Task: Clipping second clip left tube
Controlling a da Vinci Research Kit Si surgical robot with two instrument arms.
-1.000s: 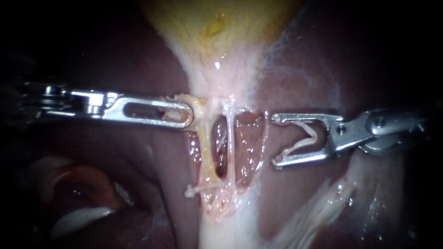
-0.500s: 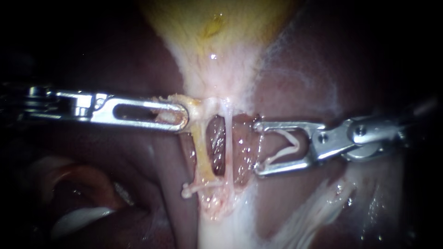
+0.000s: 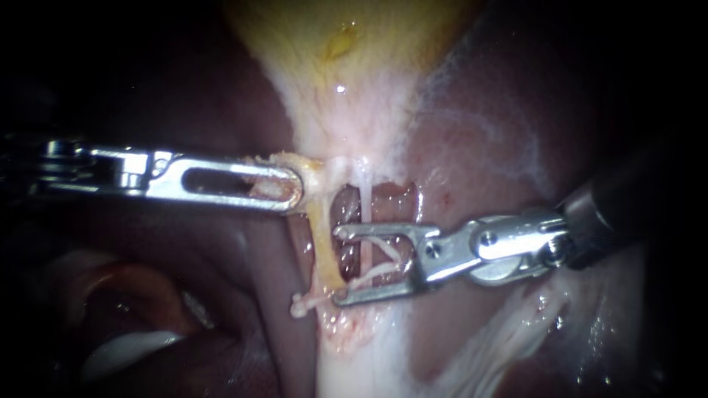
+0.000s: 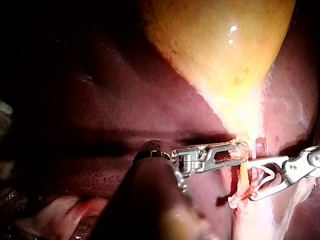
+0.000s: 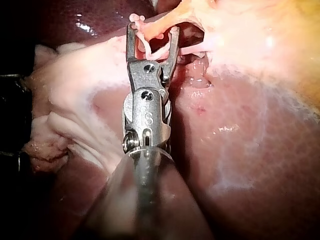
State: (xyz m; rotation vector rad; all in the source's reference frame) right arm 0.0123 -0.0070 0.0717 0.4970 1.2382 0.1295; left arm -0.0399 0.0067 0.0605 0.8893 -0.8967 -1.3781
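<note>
My left instrument (image 3: 293, 187) comes in from the left, its jaws shut on yellowish tissue at the gallbladder's (image 3: 346, 66) neck, next to the top of the left tube (image 3: 321, 239). My right instrument (image 3: 337, 264) holds a white V-shaped clip (image 3: 380, 256) between wide-standing jaws. The thin pale right tube (image 3: 365, 200) runs within their span, and their tips reach the left tube's right edge. Another white clip (image 3: 304, 303) lies across the left tube's lower end. In the right wrist view the jaws (image 5: 152, 31) carry the clip (image 5: 150, 44) at the tubes.
Dark red liver (image 3: 501, 147) surrounds the tubes on both sides. Pale fatty tissue (image 3: 509, 339) lies below my right instrument's shaft. In the left wrist view the gallbladder (image 4: 220, 50) bulges beyond both instruments' jaws.
My right instrument has moved left and slightly down, bringing the clip from beside the tubes to around the right tube and up to the left tube. The left instrument holds still.
</note>
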